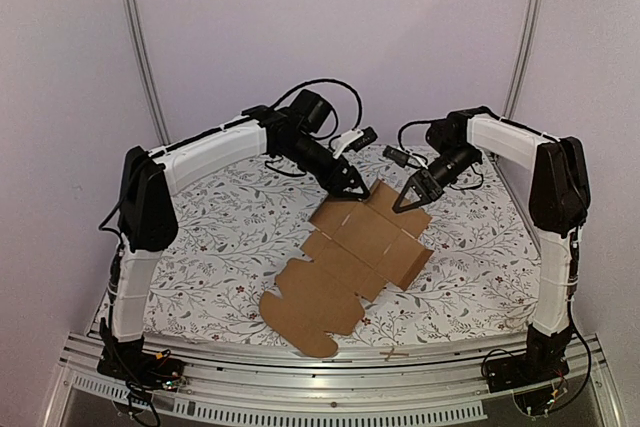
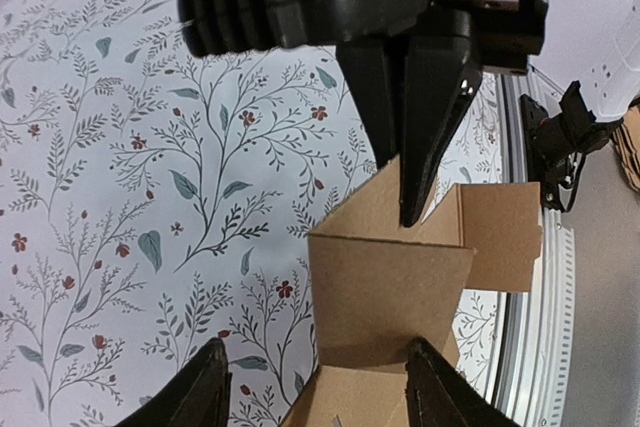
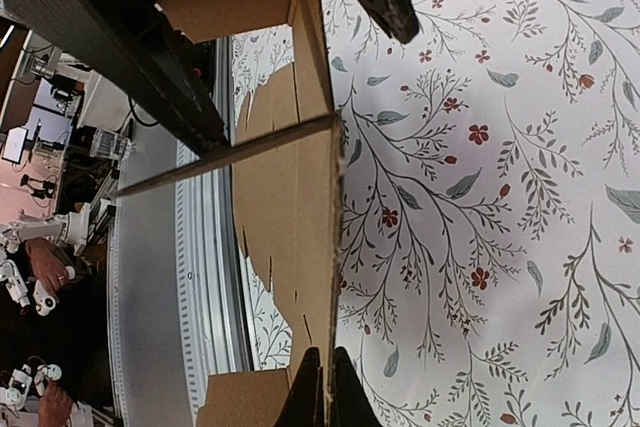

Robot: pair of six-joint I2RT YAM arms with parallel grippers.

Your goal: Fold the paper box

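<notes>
The paper box [image 1: 345,267] is a brown cardboard die-cut piece lying mid-table, its notched near flap flat and its far end folded up into walls. My right gripper [image 1: 403,207] is shut on the top edge of an upright wall [image 3: 318,247], which runs edge-on between its fingers [image 3: 325,397]. My left gripper [image 1: 357,191] hovers at the box's far corner, open. In the left wrist view a raised flap [image 2: 390,287] stands between its spread fingers [image 2: 325,392], and the left finger is clear of it. The right gripper's dark fingers [image 2: 430,127] show above that flap.
A floral cloth [image 1: 230,237] covers the table. An aluminium rail [image 1: 330,372] runs along the near edge, with a small tan scrap [image 1: 395,352] on it. Slanted frame posts [image 1: 140,47] stand at the back corners.
</notes>
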